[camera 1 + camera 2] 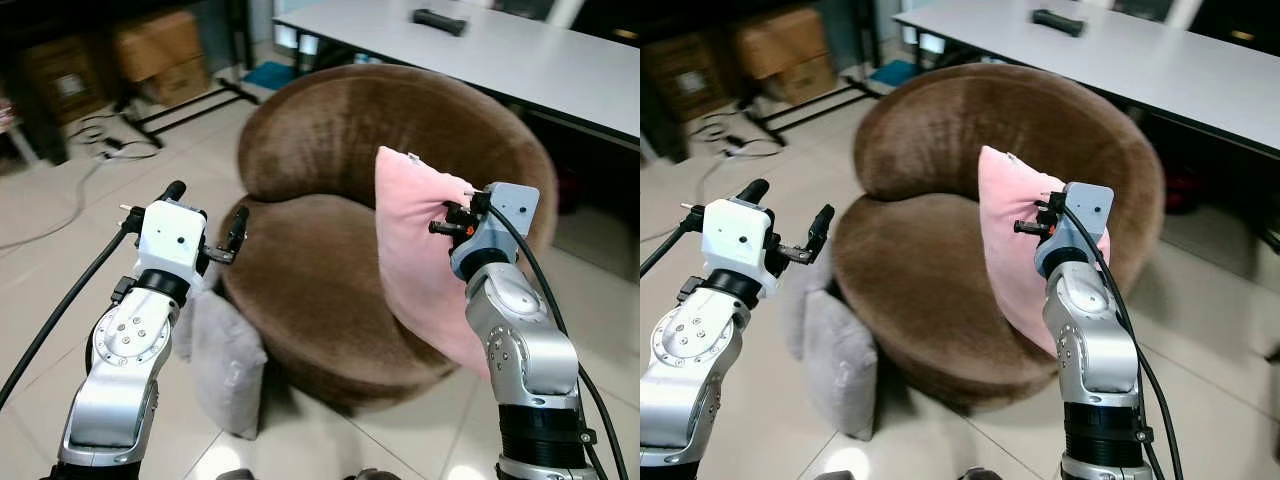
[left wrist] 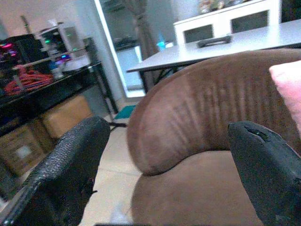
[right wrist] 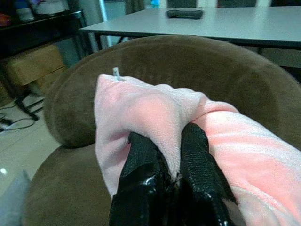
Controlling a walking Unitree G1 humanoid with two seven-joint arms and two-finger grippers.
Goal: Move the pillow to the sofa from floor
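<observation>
Pink pillow [image 1: 420,250] pinched at its upper edge by the clenched right gripper [image 3: 171,176], hanging over the right side of the brown sofa [image 1: 330,290] seat; soft, light, sagging, best held by a bunched fold; left gripper [image 1: 205,218] spread, empty.

Right end effector [image 1: 1032,222] pinching pink pillow [image 1: 1008,262] upright over brown sofa [image 1: 940,250], grey pillow [image 1: 830,360] on floor [image 1: 1200,330]

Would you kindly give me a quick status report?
Right gripper shut on soft pink pillow, held over round brown plush sofa. Left gripper open, holding nothing. Grey cushion on floor beside sofa.
</observation>
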